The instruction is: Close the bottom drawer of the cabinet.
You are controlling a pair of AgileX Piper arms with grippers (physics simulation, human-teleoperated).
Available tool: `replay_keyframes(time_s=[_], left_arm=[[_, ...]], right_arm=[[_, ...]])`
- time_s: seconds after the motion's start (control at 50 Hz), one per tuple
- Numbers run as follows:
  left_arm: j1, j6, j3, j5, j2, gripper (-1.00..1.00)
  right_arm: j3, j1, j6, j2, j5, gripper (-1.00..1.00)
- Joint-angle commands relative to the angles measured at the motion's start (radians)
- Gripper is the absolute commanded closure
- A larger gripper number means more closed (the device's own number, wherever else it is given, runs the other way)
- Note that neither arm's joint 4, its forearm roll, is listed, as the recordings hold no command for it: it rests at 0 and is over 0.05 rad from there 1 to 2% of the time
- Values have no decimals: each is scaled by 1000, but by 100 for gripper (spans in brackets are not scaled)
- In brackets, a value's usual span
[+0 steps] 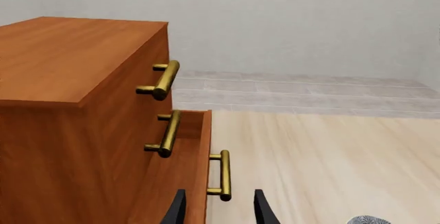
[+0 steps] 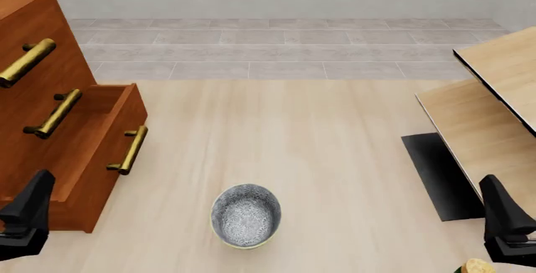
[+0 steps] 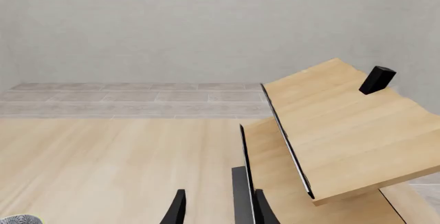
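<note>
The cabinet [image 2: 34, 91] stands at the left edge of the worktop [image 2: 335, 160], and the bottom drawer [image 2: 92, 154] juts out from it, its brass handle [image 2: 128, 150] facing the open middle. The left gripper [image 1: 218, 208] hangs low in front of that drawer front, fingers [image 1: 176, 211] spread apart and holding nothing (well placed, I'd judge, for a push inward). The right gripper [image 3: 218, 208] waits at the opposite side by the pale shelf unit [image 2: 494, 110], fingers likewise parted and empty. A speckled bowl [image 2: 245, 215] sits near the front edge.
</note>
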Motion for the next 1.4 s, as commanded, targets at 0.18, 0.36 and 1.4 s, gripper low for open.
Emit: replay_keyframes(time_s=[0.18,0.36,1.4], left_arm=[[-5,38,52,-50,-51,-100],[-1,32,51,-46,-53,-100],[-299,-55,55,-750,909,-100]], right_arm=[[-4,4,-10,-1,0,-100],[-4,7,-13,-1,-2,-100],[-2,26,-27,0,-2,-100]])
